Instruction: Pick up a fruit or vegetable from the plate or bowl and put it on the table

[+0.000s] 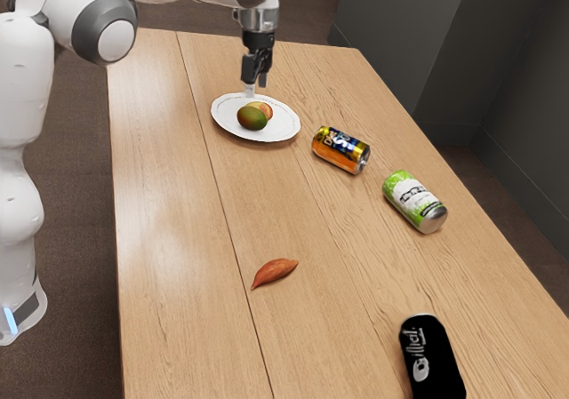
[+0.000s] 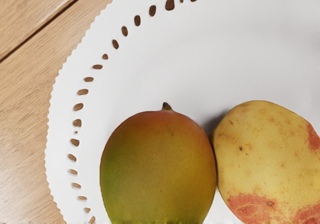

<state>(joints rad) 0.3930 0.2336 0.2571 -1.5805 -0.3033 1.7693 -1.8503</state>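
At the exterior view's left, we saw the white and grey Franka arm [image 1: 22, 88], standing beside the long side of the wooden table [image 1: 173, 239]. Toward the table's far edge lay our round white plate [image 1: 226, 116], its edge finely scalloped and its rim pierced by a ring of oval holes. It held a smooth, oval mango [image 2: 157, 169], green blending into orange-red, with a short dark stem, and just beside that a yellow potato [image 2: 267, 159], speckled and patched with red. Both of these candidates for the task were on the plate. Our black gripper [image 1: 257, 86] hung above the plate with its two fingers parted and nothing between them. Nearer the middle of the table, well apart from the plate, lay a reddish-orange sweet potato [image 1: 275, 272], tapered to a point. Past the plate, toward the exterior view's right-hand table edge, an orange soda can [image 1: 340, 150] lay on its side. Farther along that edge lay a green and white can [image 1: 414, 201] with a bare metal end, then a black rounded object [image 1: 430, 359] with white lettering.
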